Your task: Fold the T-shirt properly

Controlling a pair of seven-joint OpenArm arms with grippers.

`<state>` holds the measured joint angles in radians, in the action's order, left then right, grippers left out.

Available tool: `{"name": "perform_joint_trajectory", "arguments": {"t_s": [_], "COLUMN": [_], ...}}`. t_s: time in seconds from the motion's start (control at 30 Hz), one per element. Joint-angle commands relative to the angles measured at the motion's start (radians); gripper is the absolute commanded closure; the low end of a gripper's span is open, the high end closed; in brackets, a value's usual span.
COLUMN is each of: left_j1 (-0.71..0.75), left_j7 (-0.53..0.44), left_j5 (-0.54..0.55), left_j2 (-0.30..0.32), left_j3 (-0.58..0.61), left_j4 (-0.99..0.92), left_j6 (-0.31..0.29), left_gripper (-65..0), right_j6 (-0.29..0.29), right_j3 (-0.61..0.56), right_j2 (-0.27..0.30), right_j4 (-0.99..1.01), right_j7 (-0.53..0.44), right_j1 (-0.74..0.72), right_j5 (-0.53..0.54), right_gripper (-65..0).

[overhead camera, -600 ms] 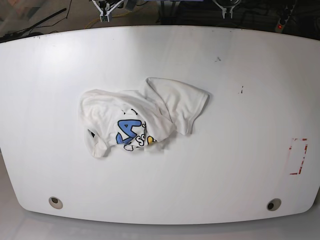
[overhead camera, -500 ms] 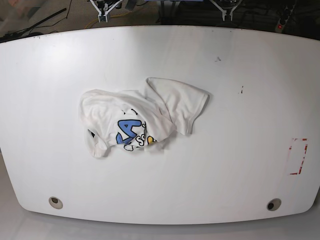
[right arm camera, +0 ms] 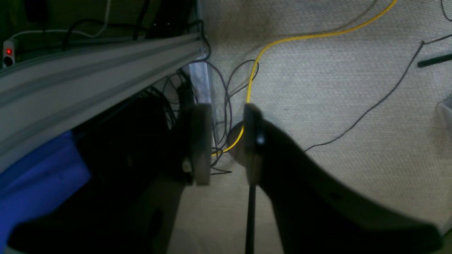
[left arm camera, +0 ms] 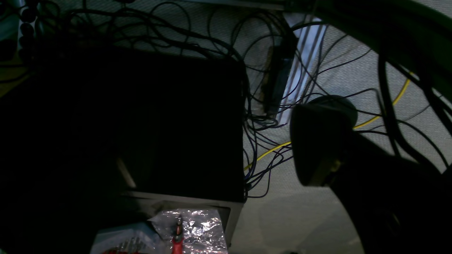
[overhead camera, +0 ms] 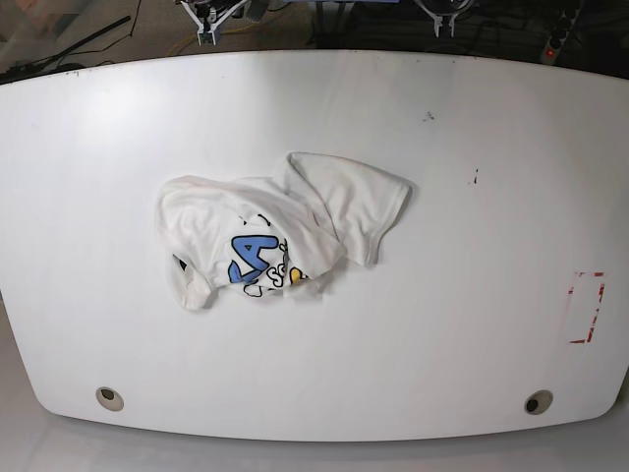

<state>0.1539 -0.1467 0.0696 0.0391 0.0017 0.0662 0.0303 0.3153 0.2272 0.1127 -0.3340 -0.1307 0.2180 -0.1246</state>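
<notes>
T-shirt (overhead camera: 275, 231) lies crumpled near mid-table (overhead camera: 472, 344), print partly showing, untouched. Beyond the far edge, right gripper (right arm camera: 226, 141) hangs over floor cables (right arm camera: 370, 106), jaws slightly parted, empty. Left gripper (overhead camera: 442, 20): jaws spread wide, empty.

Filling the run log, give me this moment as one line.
T-shirt: crumpled, unfolded, mid-table | left gripper: beyond far edge, holding nothing | right gripper: fingers apart, empty | fold: not started
</notes>
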Motion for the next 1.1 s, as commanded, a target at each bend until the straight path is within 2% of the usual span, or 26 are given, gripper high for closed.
{"name": "perform_joint_trajectory", "arguments": {"t_s": [0.0, 0.2, 0.4, 0.67, 1.07], "left_j1": [0.042, 0.174, 0.26, 0.447, 0.726], "left_j7": [-0.001, 0.0, 0.003, 0.003, 0.003], "left_j5": [0.003, 0.0, -0.003, -0.003, 0.0], "left_j2": [0.003, 0.003, 0.005, 0.015, 0.08], "left_j3": [-0.001, -0.001, 0.001, 0.001, -0.002], "left_j4": [0.057, 0.298, 0.409, 0.643, 1.021], "left_j6": [0.006, 0.006, 0.006, 0.006, 0.006], "left_gripper": [-53.9, -53.9, -53.8, -53.8, -53.8], "right_j6": [0.006, 0.005, 0.005, 0.009, 0.009], "right_j3": [0.001, 0.001, 0.002, 0.002, 0.008], "right_j2": [0.008, 0.006, 0.006, -0.005, -0.049], "right_j4": [-0.037, -0.167, -0.253, -0.443, -0.828], "right_j7": [-0.024, -0.027, -0.027, -0.027, -0.022], "right_j1": [0.033, 0.114, 0.191, 0.347, 0.625], "right_j5": [0.007, 0.016, 0.018, 0.018, 0.019], "right_gripper": [-13.8, -13.8, -13.8, -13.8, -13.8]}}
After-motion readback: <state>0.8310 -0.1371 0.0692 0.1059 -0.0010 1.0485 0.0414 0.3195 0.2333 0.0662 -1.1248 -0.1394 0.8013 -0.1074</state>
